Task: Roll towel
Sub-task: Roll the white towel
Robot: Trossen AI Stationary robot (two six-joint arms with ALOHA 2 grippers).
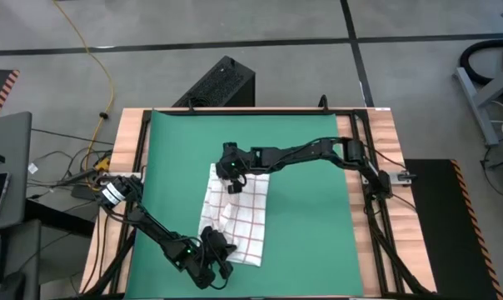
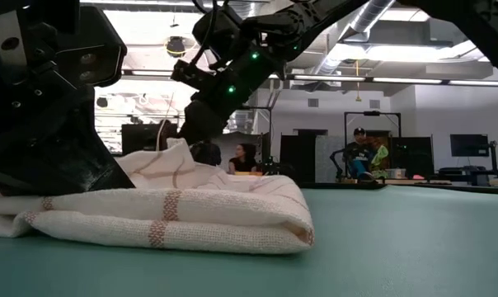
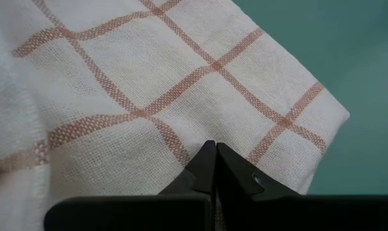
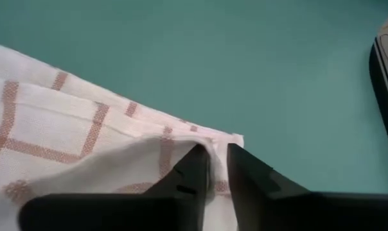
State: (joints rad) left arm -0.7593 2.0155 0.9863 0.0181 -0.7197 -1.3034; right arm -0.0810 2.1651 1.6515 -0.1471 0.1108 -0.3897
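Note:
The towel [image 1: 235, 212], white with thin red-brown grid lines, lies folded in layers on the green mat [image 1: 310, 208], running from mid-table toward the near edge. My left gripper [image 1: 218, 250] is shut at the towel's near end [image 3: 149, 83]. My right gripper [image 1: 232, 183] is at the far end, its fingers a little apart around a corner of the towel [image 4: 236, 138]. In the low view the cloth rises in a small peak [image 2: 176, 150] just under that gripper [image 2: 193, 132]. The towel's rounded fold [image 2: 303, 227] rests on the mat. My left gripper has its shut fingertips [image 3: 214, 151] on the top layer of the towel near its near end [image 3: 181, 128], coming down at a slant. Whether any cloth is caught between the tips I cannot tell. My right gripper comes down at a slant from the table's right. The hemmed edge by the far corner [image 4: 218, 146] lies in the narrow gap between its fingers. Whether the pads touch the cloth I cannot tell.
The mat is bare to the right of the towel [image 1: 318, 233]. A black case [image 1: 222, 83] stands beyond the table's far edge. Metal rails [image 1: 372, 192] run along the table's right side. People [image 2: 245, 158] sit in the room behind.

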